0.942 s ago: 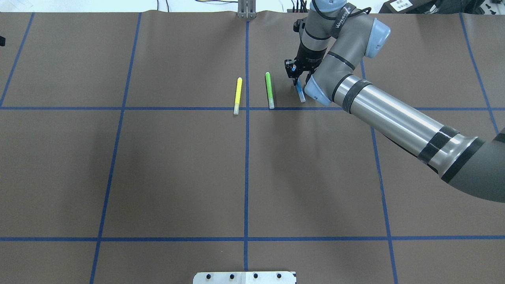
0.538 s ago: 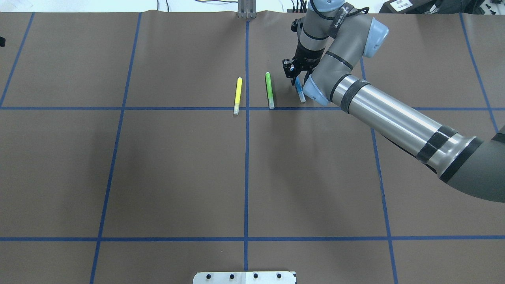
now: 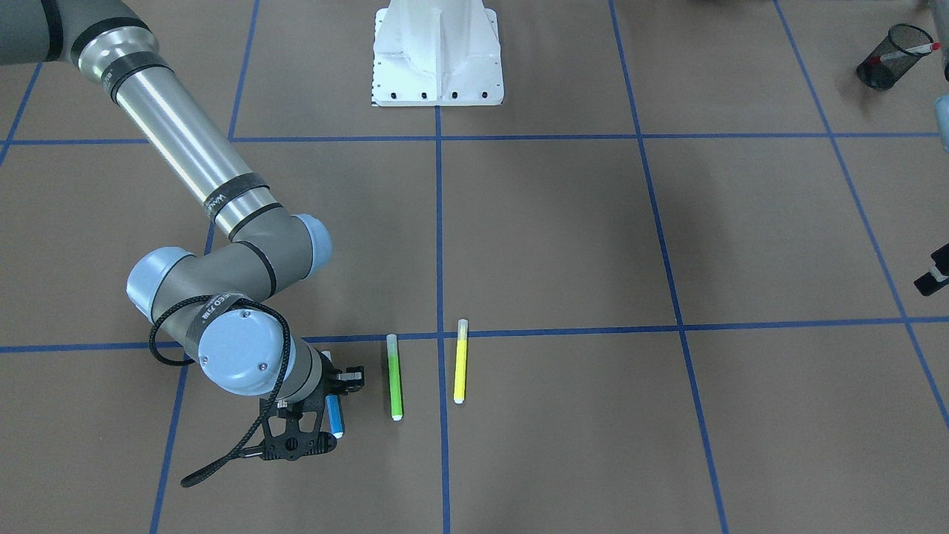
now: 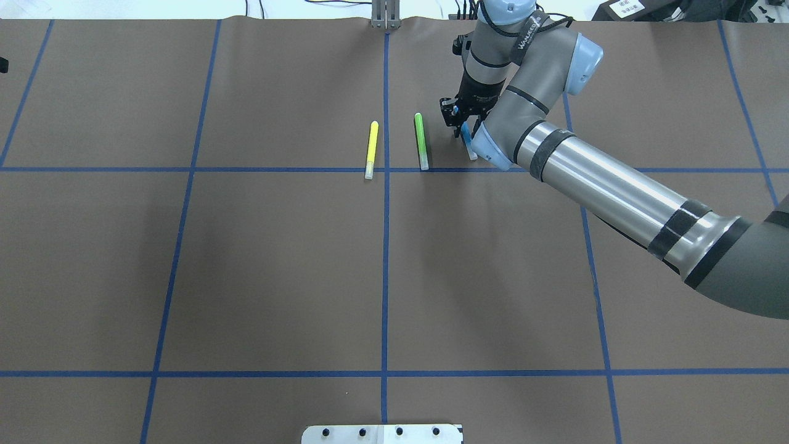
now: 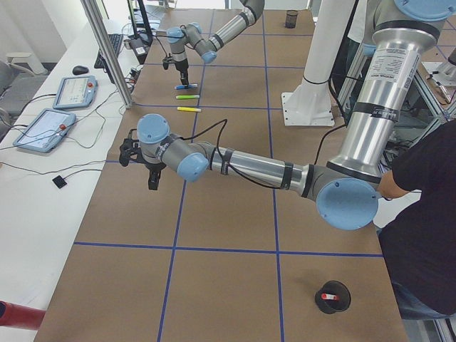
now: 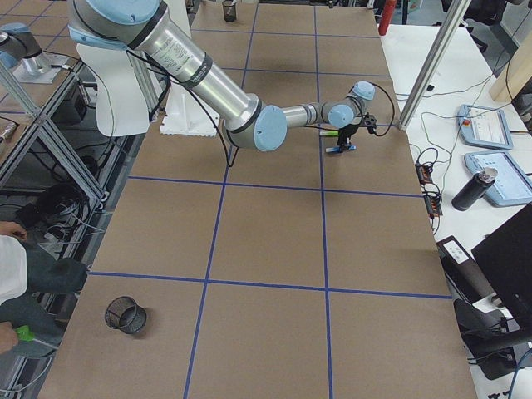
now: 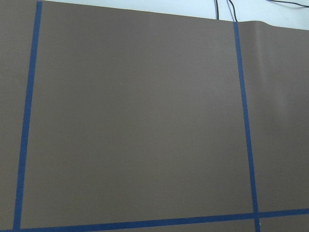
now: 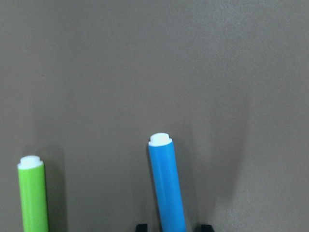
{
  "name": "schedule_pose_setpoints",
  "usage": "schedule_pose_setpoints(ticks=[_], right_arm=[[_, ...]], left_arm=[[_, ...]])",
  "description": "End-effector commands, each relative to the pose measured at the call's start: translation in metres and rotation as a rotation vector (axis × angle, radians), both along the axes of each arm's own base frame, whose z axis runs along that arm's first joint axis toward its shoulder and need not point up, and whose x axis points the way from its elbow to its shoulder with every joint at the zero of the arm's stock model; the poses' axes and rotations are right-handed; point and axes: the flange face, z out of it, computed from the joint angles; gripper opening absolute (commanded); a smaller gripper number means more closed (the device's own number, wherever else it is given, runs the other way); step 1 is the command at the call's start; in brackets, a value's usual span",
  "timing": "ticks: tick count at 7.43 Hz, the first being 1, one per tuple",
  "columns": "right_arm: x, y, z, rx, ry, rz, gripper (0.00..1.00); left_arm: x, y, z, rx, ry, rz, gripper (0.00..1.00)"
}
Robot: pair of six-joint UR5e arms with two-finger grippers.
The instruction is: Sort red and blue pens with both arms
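Observation:
The blue pen (image 4: 471, 150) (image 3: 335, 417) (image 8: 169, 188) lies on the brown mat, to the right of the green pen in the overhead view. My right gripper (image 4: 461, 125) (image 3: 328, 406) (image 8: 172, 227) stands over it, open; the right wrist view shows a black fingertip on each side of the barrel with a gap to it. The red pen (image 3: 910, 50) (image 5: 328, 296) sticks out of a black mesh cup (image 3: 886, 63). My left gripper (image 5: 152, 182) hovers over bare mat far from the pens; I cannot tell whether it is open or shut.
A green pen (image 4: 421, 140) (image 8: 33, 195) and a yellow pen (image 4: 372, 148) lie parallel, left of the blue one. A second mesh cup (image 6: 125, 314) stands near the table's right end. The white pedestal (image 3: 437, 52) is at the robot's side. A person (image 5: 424, 214) stands by the table.
My right gripper has stayed almost in place over the blue pen. The pen itself has not moved.

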Motion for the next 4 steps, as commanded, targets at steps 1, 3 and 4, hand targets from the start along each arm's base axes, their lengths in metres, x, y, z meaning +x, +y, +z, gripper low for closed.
schedule_pose_setpoints(ticks=[1,3,4], right_arm=[[-0.001,0.001,0.003,-0.001,0.003,-0.005,0.0],[0.004,-0.002,0.004,0.002,0.001,-0.006,0.0],[0.029,-0.015,-0.009,0.021,-0.018,0.024,0.0]], left_arm=[[-0.001,0.0,-0.001,0.0,0.0,-0.001,0.96],[-0.001,0.0,-0.001,0.0,0.001,-0.001,0.96],[0.0,0.0,-0.002,0.002,0.002,0.001,0.96]])
